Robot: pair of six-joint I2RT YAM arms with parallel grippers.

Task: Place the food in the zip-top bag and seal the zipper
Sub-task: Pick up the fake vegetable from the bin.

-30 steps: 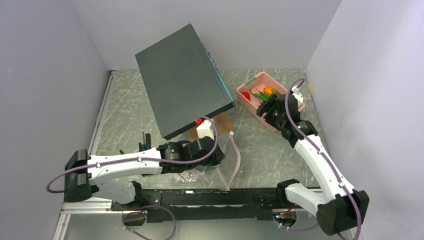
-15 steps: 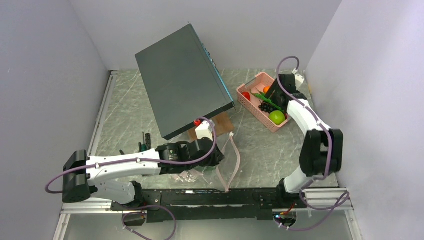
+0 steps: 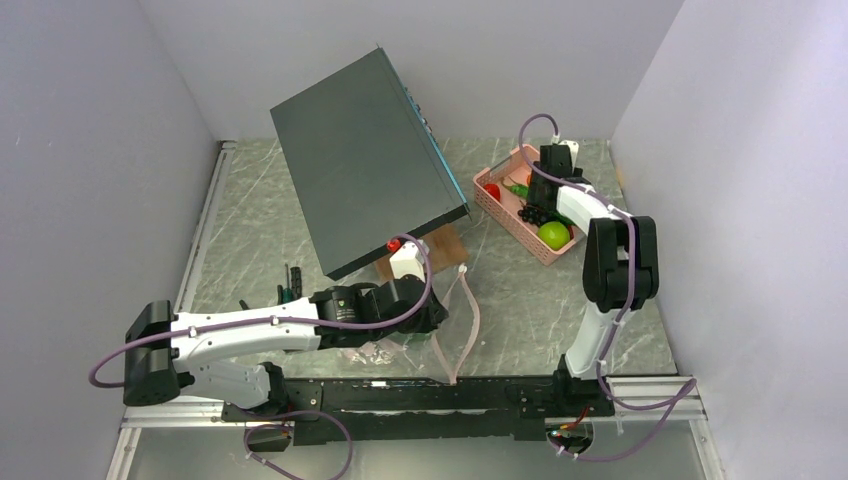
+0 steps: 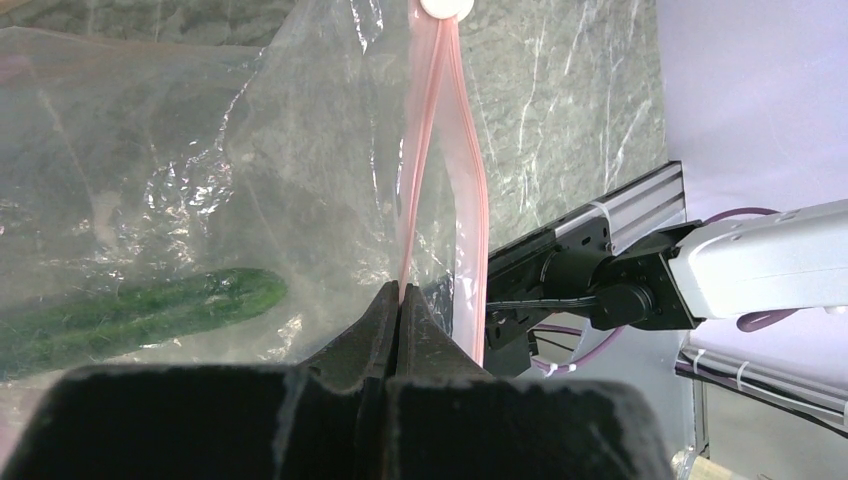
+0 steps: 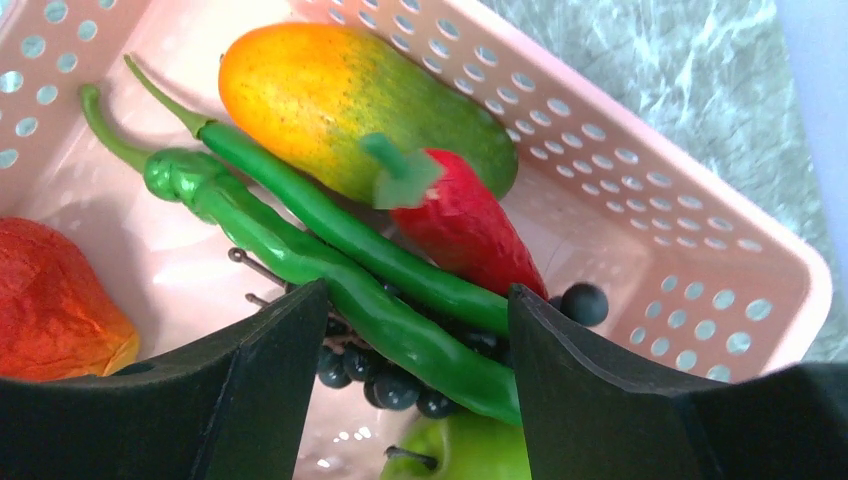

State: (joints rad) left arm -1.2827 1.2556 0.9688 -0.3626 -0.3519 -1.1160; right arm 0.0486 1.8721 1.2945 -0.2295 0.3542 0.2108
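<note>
My left claw (image 4: 399, 300) was pinched shut on the zipper (image 4: 440, 160), the pale pink strip along the mouth of the zip-top bag (image 4: 180, 140). I held one lip of the strip. The other lip bowed away from it, and the two met at a small white slider (image 4: 445, 7) at the far end. The clear, floppy bag lay crumpled on the grey marble table (image 3: 530, 300), near the front edge and well apart from the rest of the food. One long green piece (image 4: 150, 312) showed through its plastic. My right claw (image 5: 415, 300) was spread wide and hung low over the pink basket (image 5: 700, 220) at the far right of the table. Two long green pods (image 5: 300, 225) lay between its fingers, across a bunch of black grapes (image 5: 375, 375). I could not tell whether the fingers touched them. Beyond the pods sat the orange-green mango (image 5: 350, 95), with a red piece with a green cap (image 5: 465, 220) against it. A lime-green fruit (image 5: 460, 455) lay just under the claw, and an orange-red piece (image 5: 50, 310) lay to one side. From above, a dark flat box (image 3: 365, 160) leaned tilted over a wooden block (image 3: 440, 248) mid-table. Small hand tools (image 3: 287, 283) lay near my left arm.
</note>
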